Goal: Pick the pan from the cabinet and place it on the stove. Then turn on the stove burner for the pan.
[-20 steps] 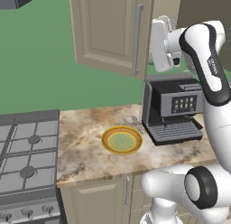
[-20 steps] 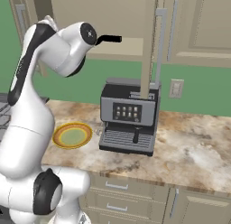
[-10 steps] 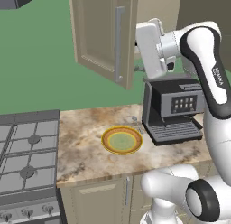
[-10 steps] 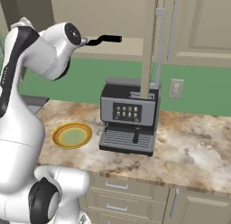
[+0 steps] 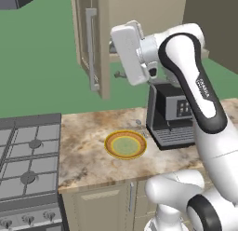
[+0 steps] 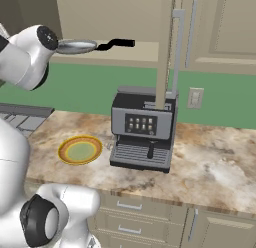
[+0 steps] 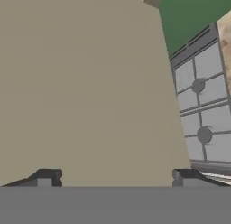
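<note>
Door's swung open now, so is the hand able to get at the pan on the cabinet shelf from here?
Probably not yet. The pan sits exposed on the shelf, but the open hand faces the cabinet door, which fills its view. It likely needs to come around the door first.

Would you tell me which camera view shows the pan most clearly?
The right base view: the pan sits in the open cabinet with its black handle in plain sight. The left base view hides it behind the arm; the hand view faces the door.

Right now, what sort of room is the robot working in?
A simulated home kitchen, by the look of it: a gas stove set beside a stone-patterned counter, a coffee machine on it, and a beige wall cabinet above.
</note>
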You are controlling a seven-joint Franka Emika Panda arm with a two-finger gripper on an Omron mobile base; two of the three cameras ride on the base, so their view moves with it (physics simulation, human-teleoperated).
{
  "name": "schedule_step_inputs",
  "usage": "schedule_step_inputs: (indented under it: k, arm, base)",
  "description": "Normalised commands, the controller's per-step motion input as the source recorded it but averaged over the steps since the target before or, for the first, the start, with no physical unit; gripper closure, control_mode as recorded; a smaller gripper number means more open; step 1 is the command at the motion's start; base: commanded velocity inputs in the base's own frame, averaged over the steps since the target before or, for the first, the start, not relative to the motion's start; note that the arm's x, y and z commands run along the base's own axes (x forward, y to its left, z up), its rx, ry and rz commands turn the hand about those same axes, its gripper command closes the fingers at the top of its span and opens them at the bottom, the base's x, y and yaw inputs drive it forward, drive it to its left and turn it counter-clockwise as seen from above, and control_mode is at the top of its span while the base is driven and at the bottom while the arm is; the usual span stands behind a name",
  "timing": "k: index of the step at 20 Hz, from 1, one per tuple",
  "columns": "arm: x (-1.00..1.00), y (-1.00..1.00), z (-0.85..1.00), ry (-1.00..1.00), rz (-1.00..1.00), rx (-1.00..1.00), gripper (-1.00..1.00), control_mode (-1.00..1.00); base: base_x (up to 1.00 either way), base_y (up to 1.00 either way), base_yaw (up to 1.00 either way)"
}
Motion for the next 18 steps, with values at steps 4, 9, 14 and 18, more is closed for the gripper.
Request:
schedule_step_inputs:
  k: [4,9,14,18]
  arm:
    - [-0.07,0.53,0.00,-0.04,-0.04,-0.05,-1.00,-1.00]
    - [-0.05,0.29,-0.05,-0.04,-0.08,-0.07,-1.00,-1.00]
    - [0.02,-0.06,-0.02,0.00,-0.01,-0.05,-1.00,-1.00]
    - [0.00,-0.71,-0.06,-0.11,-0.14,0.00,-1.00,-1.00]
  base:
    - [0.00,0.00,0.00]
    - [0.00,0.00,0.00]
    - [0.00,0.00,0.00]
    - [0.00,0.00,0.00]
